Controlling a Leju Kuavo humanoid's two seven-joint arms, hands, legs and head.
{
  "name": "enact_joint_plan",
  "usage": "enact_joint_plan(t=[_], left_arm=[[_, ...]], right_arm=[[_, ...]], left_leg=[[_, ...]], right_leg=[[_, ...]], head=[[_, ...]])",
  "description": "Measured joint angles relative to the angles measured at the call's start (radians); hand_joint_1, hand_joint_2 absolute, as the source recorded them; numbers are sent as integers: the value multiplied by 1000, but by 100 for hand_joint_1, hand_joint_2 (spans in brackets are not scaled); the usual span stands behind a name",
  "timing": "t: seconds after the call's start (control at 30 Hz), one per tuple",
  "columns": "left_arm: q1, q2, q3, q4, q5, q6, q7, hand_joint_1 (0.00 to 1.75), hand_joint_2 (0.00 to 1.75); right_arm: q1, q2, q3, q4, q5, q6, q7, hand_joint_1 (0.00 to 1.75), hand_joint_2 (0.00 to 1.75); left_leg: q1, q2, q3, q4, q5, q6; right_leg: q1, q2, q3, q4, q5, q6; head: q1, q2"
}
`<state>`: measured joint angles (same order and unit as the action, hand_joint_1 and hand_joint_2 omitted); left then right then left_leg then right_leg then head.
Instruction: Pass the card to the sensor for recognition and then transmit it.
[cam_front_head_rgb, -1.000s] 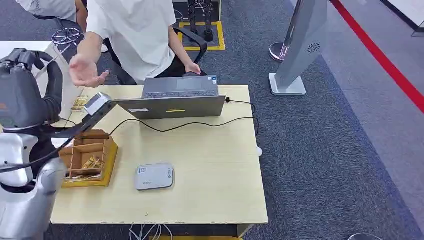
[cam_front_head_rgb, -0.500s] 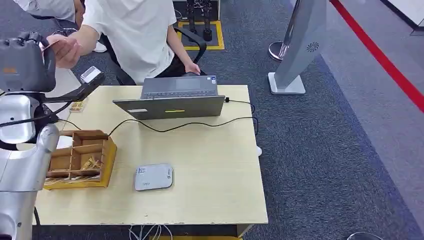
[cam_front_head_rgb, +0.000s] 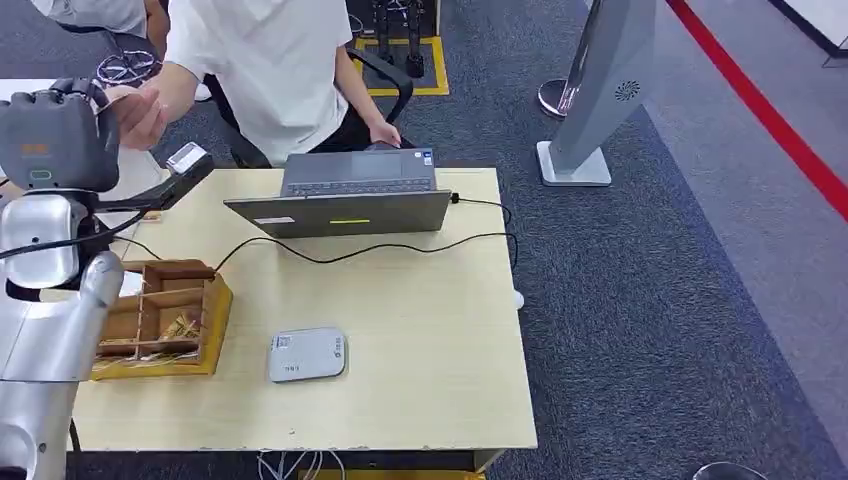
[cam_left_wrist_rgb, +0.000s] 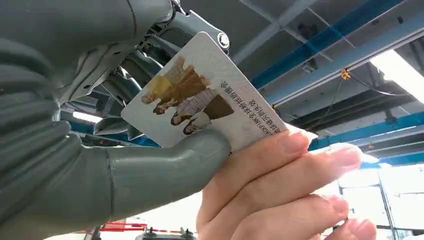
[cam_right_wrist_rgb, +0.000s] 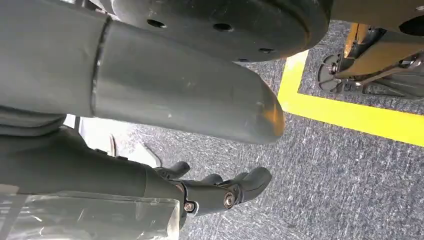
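Evenly and brightly lit from overhead in the head view; soft, short shadows under the laptop (cam_front_head_rgb: 345, 200) and along the cable (cam_front_head_rgb: 370, 250) on the counter (cam_front_head_rgb: 420, 340). Sharp across the middle, slightly bowed toward the edges. In the left wrist view, strongly backlit: blown-out white glare from ceiling lights at one side, card (cam_left_wrist_rgb: 210, 100) crisp, background ceiling softly blurred. In the right wrist view, dimmer, close hand (cam_right_wrist_rgb: 165, 95) parts soft, a warm highlight on the thumb tip.
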<state>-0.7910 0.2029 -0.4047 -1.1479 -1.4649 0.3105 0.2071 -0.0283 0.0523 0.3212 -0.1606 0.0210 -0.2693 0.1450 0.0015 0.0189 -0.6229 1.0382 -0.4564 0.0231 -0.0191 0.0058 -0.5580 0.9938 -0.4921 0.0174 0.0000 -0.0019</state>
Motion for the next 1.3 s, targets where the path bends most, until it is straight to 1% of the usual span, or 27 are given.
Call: enact_joint_plan(t=[1.3], left_arm=[[2, 0, 0, 14, 0, 0, 0, 175, 175]], right_arm=[[0, 0, 0, 0, 0, 0, 0, 0, 0]], left_leg=[[0, 0, -6, 0, 0, 0]], right_leg=[[0, 0, -6, 0, 0, 0]], head=[[0, 0]])
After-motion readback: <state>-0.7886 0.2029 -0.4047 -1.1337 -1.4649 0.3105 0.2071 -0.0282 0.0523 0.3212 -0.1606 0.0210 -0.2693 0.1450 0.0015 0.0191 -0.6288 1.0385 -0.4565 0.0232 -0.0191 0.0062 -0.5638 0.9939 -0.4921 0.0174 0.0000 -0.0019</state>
